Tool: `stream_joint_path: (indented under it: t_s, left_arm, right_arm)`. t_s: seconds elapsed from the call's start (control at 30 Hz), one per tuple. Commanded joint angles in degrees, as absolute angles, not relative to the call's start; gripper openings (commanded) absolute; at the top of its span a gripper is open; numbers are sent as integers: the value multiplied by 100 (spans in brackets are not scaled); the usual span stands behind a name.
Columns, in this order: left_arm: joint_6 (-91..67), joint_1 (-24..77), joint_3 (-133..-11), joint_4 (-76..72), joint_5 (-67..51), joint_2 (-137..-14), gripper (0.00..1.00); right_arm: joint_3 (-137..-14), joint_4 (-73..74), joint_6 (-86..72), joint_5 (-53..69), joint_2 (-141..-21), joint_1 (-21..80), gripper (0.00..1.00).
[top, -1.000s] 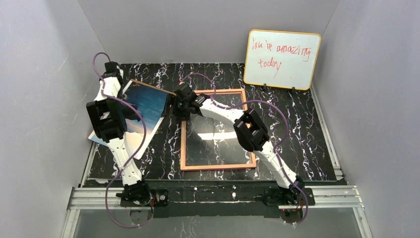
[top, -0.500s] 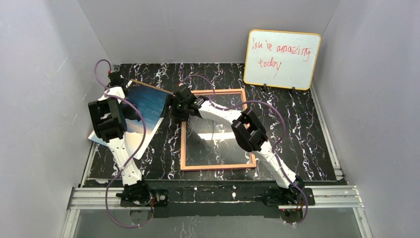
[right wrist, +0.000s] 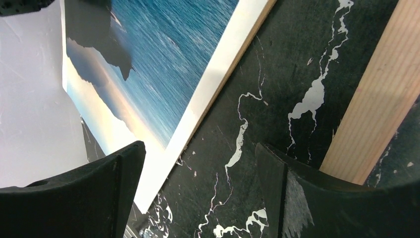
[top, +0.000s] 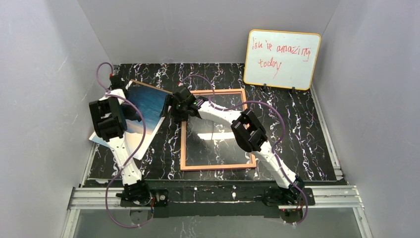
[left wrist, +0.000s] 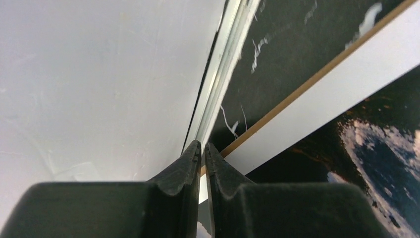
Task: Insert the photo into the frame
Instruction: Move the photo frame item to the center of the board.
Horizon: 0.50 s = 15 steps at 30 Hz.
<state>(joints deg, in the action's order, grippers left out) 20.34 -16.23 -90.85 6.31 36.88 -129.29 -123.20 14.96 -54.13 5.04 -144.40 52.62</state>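
The frame [top: 218,167] lies flat in the middle of the surface [top: 297,144], its pane facing up with nothing in it, so it looks ready to take the print. The photo [top: 146,106] is not in it yet. It sits at about ten o'clock from the frame, just beside the frame's left rail but apart from it, and close to the side wall. It looks tilted rather than flat, with the far edge higher than the near one. My guess is that it is held that way so it can be carried across and laid onto the pane.

The left tool [left wrist: 202,148] is at the photo's eleven o'clock corner. Its fingers are pressed almost together, and the white border runs right in between them, so it appears to be pinching the print by that corner. A thin tan line runs under the border, and I cannot tell whether that is a separate board.

The right tool [right wrist: 195,158] hangs at the photo's three o'clock side, over the strip of bare surface between print and frame. Its fingers are spread wide and hold nothing. It looks placed to take the free edge.

A whiteboard [top: 282,59] leans at one o'clock.
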Motion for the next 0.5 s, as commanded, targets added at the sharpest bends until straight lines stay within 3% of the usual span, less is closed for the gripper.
stream_joint_path:
  t_s: [0.0, 0.47]
  left_arm:
    - [2032, -1615, -8328, 1447, 2773, -12620, 8]
    - [2197, -1673, -6892, 1881, 2113, -11778, 8]
  right_arm:
    - [-12320, 1564, -5357, 255, -14638, 5284, 91]
    - [-12132, 1483, -5502, 268, -14659, 5282, 90]
